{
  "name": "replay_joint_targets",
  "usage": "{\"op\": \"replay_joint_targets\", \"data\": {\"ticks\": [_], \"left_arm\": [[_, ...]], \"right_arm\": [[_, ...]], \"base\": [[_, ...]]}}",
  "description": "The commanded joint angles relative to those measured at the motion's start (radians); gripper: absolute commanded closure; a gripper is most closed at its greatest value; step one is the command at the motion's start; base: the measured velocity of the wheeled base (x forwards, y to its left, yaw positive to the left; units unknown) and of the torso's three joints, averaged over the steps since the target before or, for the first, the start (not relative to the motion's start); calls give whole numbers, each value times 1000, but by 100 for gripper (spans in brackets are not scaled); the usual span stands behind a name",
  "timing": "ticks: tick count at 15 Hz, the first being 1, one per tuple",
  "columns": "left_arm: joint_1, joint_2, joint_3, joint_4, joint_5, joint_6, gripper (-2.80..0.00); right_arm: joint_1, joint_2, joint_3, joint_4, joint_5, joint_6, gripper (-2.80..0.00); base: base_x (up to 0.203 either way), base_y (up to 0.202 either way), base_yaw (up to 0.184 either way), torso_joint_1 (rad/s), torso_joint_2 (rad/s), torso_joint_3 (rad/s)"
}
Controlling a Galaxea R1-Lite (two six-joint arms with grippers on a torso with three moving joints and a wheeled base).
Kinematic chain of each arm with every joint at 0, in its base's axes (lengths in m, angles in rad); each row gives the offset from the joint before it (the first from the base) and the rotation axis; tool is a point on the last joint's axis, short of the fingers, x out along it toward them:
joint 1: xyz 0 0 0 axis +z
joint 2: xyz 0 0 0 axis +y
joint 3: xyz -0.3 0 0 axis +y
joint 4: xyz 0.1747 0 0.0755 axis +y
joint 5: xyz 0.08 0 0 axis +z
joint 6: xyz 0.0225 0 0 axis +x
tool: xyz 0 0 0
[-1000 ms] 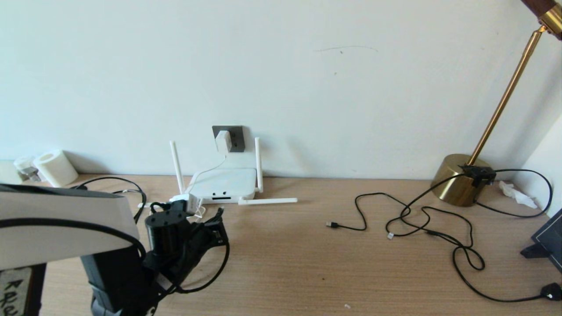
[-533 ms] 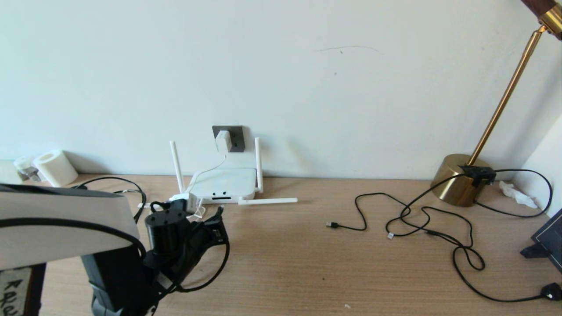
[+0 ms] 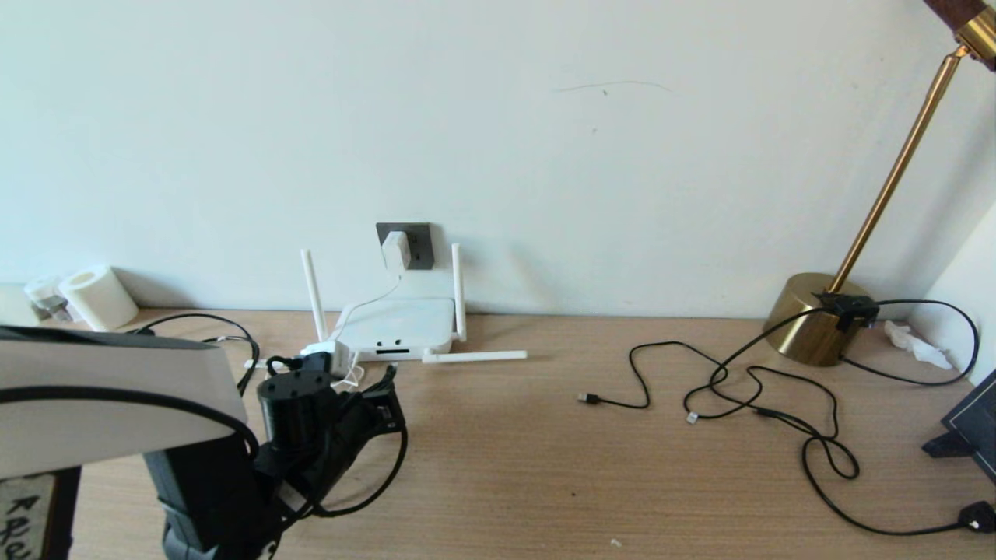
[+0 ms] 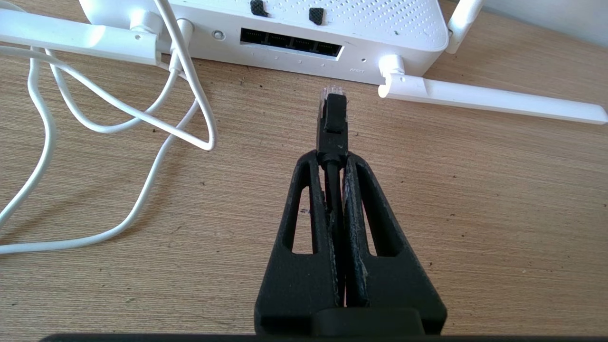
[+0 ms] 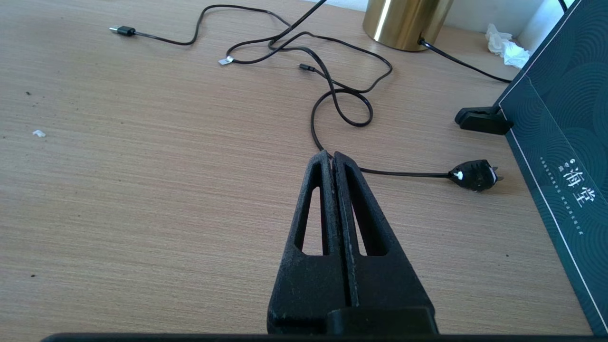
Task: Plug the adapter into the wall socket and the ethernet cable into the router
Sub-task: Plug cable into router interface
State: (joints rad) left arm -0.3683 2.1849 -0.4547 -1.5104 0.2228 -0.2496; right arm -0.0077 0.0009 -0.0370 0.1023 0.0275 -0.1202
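Ethernet cable (image 4: pixel 332 118) juts from my left gripper (image 4: pixel 332 156), jaws clamped on it, clear tip just short of the router (image 4: pixel 304 28) ports. Its far end is hidden from me. My right gripper (image 5: pixel 332 159) sits closed, empty.

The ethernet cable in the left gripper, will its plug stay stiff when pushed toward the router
Probably: the left gripper pinches the ethernet cable right behind its plug, which juts out straight. The router looks light, so it may slide back.

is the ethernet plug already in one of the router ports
No, the ethernet cable plug, held in the left gripper, sits short of the router ports.
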Motion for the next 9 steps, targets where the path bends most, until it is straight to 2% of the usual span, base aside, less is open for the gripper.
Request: {"op": "replay_joint_targets", "data": {"ticks": [1, 9], "left_arm": [[0, -1, 4, -8, 1, -2, 0], [-26, -10, -2, -8, 13, 0, 0]], "right_arm": [[0, 1, 0, 0, 0, -1, 0], [0, 1, 0, 0, 1, -1, 0]], "base": [[0, 0, 0, 0, 0, 0], [0, 0, 0, 0, 0, 0]]}}
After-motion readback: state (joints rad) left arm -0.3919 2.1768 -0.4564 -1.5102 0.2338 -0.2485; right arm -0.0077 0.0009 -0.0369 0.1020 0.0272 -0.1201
